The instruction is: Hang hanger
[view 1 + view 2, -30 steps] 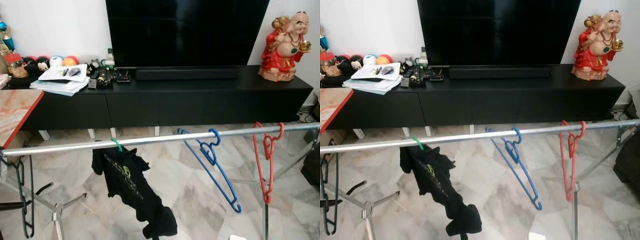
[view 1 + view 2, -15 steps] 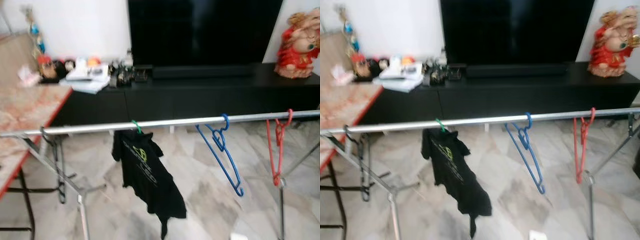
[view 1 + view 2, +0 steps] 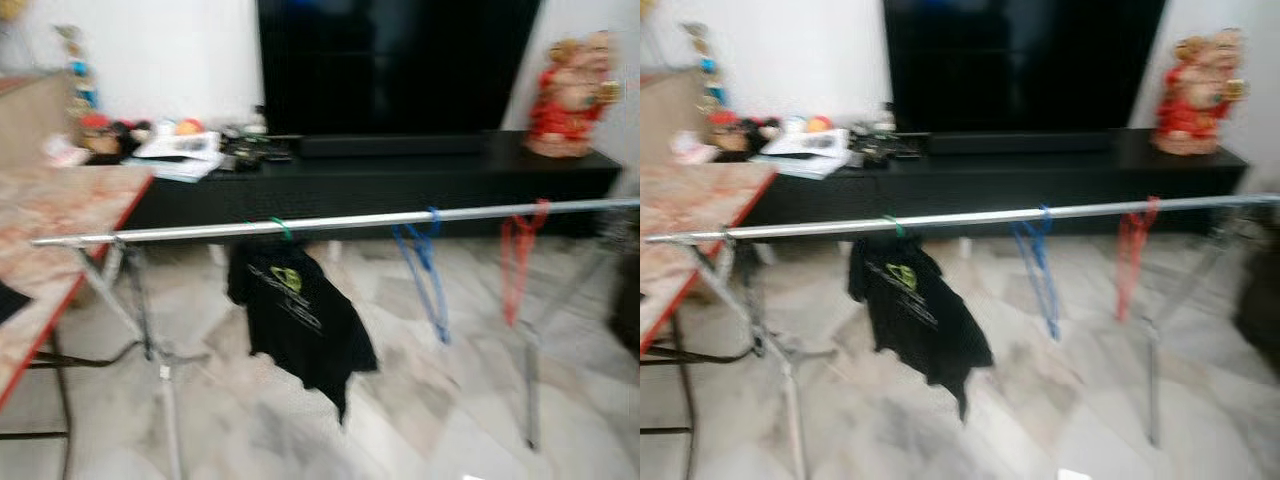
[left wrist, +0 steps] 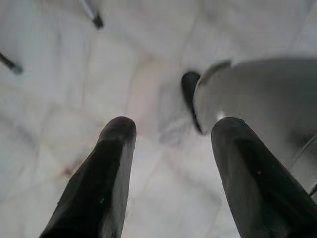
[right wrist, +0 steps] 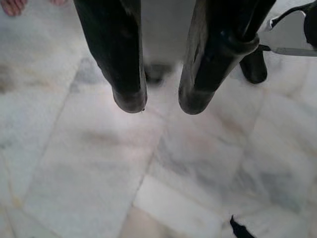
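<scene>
A black T-shirt (image 3: pixel 298 318), a blue hanger (image 3: pixel 425 270) and what looks like a red hanger (image 3: pixel 519 255) are hanging on the rail (image 3: pixel 330 222). The left gripper (image 4: pixel 171 144) and right gripper (image 5: pixel 161 101) are hanging open, empty, over the marble floor (image 5: pixel 124 168).

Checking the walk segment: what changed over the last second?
The camera shifted, bringing in more of the marble table. The rail carries the black shirt, blue hanger and red hanger in the same order. Left gripper and right gripper hang open over the floor.
</scene>
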Available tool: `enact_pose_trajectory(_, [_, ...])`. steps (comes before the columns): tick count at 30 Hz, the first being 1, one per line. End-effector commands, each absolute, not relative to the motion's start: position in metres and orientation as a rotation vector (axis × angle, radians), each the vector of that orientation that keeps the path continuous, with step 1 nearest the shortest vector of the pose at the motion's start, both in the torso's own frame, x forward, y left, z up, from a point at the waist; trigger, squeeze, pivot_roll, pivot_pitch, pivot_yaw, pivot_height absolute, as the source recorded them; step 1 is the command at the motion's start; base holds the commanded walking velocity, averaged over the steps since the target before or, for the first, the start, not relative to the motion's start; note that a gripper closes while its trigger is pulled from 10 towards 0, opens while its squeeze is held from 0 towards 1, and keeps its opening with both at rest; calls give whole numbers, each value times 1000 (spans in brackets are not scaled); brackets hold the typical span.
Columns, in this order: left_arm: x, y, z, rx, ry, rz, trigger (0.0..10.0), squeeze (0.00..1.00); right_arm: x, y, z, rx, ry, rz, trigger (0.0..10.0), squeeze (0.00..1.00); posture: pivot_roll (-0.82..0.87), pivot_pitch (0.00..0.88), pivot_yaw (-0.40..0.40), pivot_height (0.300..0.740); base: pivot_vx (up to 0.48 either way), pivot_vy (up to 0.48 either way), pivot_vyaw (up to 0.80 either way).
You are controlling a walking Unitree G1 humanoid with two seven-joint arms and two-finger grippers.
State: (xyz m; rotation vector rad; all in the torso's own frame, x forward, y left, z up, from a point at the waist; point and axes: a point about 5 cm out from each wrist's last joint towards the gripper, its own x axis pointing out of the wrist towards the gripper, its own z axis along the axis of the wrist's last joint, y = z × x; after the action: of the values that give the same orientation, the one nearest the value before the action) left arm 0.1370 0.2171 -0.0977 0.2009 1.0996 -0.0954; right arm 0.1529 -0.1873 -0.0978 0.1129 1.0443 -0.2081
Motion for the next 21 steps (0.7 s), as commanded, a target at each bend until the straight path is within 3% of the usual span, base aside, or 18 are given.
enact_pose_trajectory(1, [127,216,-101,199,1133,-95,10000,0,162,-189,-94,99,1018,-201,10000,0,140,0,9,740,0,0,0])
enact_pose_trajectory(9, [126,215,-102,198,1134,-99,10000,0,160,-187,-95,86,1039,-186,10000,0,139,0,8,740,0,0,-109])
enact_pose_trajectory(21, [126,215,-102,224,1132,-112,10000,0,158,-185,-96,61,1053,-159,10000,0,142,0,5,740,0,0,-776])
